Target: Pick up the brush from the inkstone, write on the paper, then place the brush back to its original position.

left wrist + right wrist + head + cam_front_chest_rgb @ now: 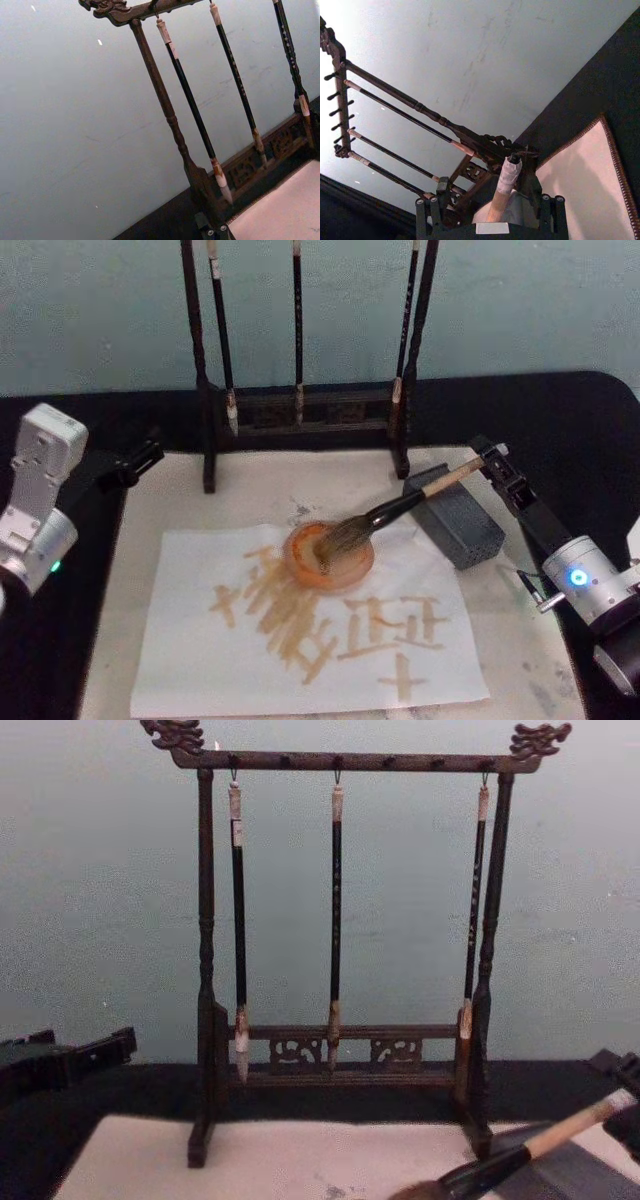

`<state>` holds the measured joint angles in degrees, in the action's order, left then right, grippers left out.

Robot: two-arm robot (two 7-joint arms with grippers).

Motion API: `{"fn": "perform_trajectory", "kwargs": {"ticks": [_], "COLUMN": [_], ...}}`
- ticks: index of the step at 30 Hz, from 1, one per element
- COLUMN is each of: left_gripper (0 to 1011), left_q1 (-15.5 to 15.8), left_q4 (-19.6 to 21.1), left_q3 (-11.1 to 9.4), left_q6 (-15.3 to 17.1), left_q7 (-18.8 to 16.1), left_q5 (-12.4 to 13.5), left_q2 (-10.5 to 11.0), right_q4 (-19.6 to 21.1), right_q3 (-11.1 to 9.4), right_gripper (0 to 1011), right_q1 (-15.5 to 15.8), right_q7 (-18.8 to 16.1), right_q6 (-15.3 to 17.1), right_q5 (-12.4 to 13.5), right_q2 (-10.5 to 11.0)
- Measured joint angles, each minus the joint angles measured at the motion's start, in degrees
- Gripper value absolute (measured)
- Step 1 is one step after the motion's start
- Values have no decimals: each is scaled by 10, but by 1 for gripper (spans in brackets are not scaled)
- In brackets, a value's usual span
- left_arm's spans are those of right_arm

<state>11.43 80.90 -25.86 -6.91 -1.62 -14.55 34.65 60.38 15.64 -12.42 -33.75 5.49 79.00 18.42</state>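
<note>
Count: two end effectors, one rack, three thin brushes, one sheet of paper, one round dish, one thick brush, one inkstone.
Left end effector (140, 458): held above the black table (560, 420) at the far left corner of the pale mat (180, 490), well apart from the paper; it is wide open.
Rack (210, 440): dark wood, standing upright at the back of the mat, with the three thin brushes (336, 920) hanging from its top bar, tips down.
Paper (190, 640): lies flat on the mat in front of the rack and carries many tan strokes.
Dish (295, 565): orange, standing on the paper's far edge; the thick brush's bristles lie in it.
Brush (400, 505): tilted, with its bristles down in the dish and its shaft rising to the right over the inkstone's far end.
Inkstone (465, 525): grey block on the mat, just right of the paper.
Right end effector (492, 462): at the brush's whitish wrapped end; in the right wrist view its fingers (442, 192) stand wide on either side of that end, with a gap on each side.
</note>
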Motion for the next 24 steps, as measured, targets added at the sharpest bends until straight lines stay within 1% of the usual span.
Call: {"fn": "perform_trajectory", "kwargs": {"ticks": [7,13,24], "left_gripper": [1002,1002,1002], "left_q1": [0,0,0], "left_q4": [0,0,0], "left_q3": [0,0,0], "left_q6": [0,0,0], "left_q7": [0,0,0], "left_q5": [0,0,0], "left_q2": [0,0,0], "right_q4": [-1,3,12], "right_q3": [7,13,22], "right_gripper": [1000,1000,1000], "right_q1": [-1,-2,-1], "right_q7": [5,15,34], "right_q6": [-5,-8,-9], "right_q5": [7,13,15], "right_q2": [4,9,16]}}
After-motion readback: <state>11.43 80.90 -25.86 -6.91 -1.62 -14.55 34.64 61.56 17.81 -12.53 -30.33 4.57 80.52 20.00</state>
